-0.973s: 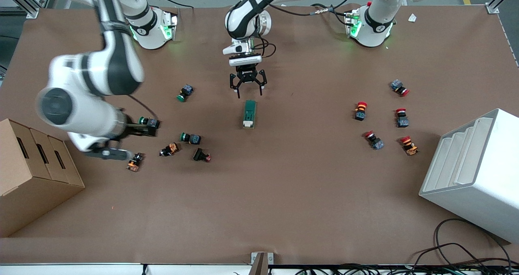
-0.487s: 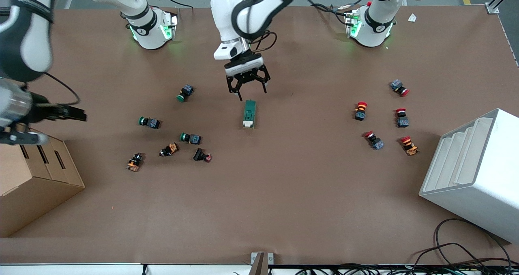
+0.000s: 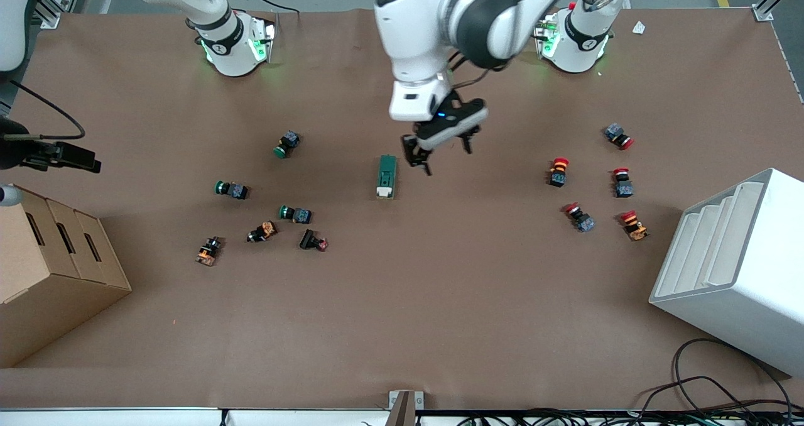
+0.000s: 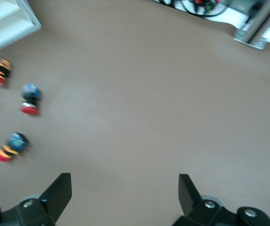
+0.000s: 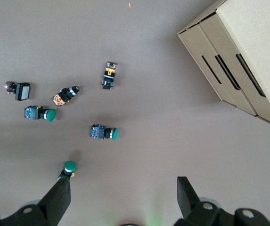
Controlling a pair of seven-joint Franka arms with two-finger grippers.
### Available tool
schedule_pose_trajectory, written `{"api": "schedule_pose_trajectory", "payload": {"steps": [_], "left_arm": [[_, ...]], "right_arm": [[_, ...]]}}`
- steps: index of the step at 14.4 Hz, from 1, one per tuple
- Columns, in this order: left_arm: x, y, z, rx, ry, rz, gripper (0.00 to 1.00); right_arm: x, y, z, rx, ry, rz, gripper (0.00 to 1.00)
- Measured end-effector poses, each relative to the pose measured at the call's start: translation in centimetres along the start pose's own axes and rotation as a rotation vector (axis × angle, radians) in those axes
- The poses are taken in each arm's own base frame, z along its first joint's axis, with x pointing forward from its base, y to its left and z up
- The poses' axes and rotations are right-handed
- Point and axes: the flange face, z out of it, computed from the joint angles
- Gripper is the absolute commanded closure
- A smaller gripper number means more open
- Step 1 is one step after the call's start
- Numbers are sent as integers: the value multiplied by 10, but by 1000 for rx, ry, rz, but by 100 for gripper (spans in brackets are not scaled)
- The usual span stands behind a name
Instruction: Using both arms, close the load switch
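The load switch, a dark green block with a white lever end, lies flat near the table's middle. My left gripper hangs open high up and well clear of it, toward the left arm's end, and is not touching it. In the left wrist view that gripper has only bare table between its fingers. My right gripper is up over the table's edge at the right arm's end, beside the cardboard box. The right wrist view shows this gripper open and empty. The switch itself shows in neither wrist view.
Green-capped and orange push buttons lie scattered between the switch and the cardboard box. Red-capped buttons lie toward the left arm's end, near a white stepped bin. Cables hang at the table's near edge.
The left gripper swung from over the spot just past the switch's green end to high above the table, toward the left arm's end. The right arm pulled away from the green buttons to the table's edge.
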Motion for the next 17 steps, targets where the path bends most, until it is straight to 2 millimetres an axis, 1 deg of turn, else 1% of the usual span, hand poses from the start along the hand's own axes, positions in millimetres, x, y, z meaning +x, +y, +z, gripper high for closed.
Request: {"api": "schedule_pose_trajectory", "payload": {"steps": [2, 3, 5, 7, 9, 11, 15, 17], "left_arm": [[58, -33, -13, -9, -39, 15, 0], [84, -50, -17, -18, -58, 20, 0], [127, -82, -23, -38, -97, 62, 0], [162, -114, -21, -35, -122, 177, 0], [192, -146, -16, -37, -161, 283, 0], [218, -179, -12, -57, -209, 352, 0], [266, -263, -3, -108, -327, 431, 0], [283, -301, -3, -141, -360, 478, 0]], "right_arm": [[-1, -7, -2, -3, -8, -9, 0], [1, -10, 0, -7, -13, -12, 0], [0, -13, 5, -8, -39, -14, 0], [-3, -12, 6, -2, -62, -11, 0], [-4, -10, 6, 1, -70, -8, 0], [-5, -6, 5, 5, -68, -3, 0], [-1, 5, 7, 58, -69, 12, 0], [-4, 1, 0, 57, -60, 7, 0]]}}
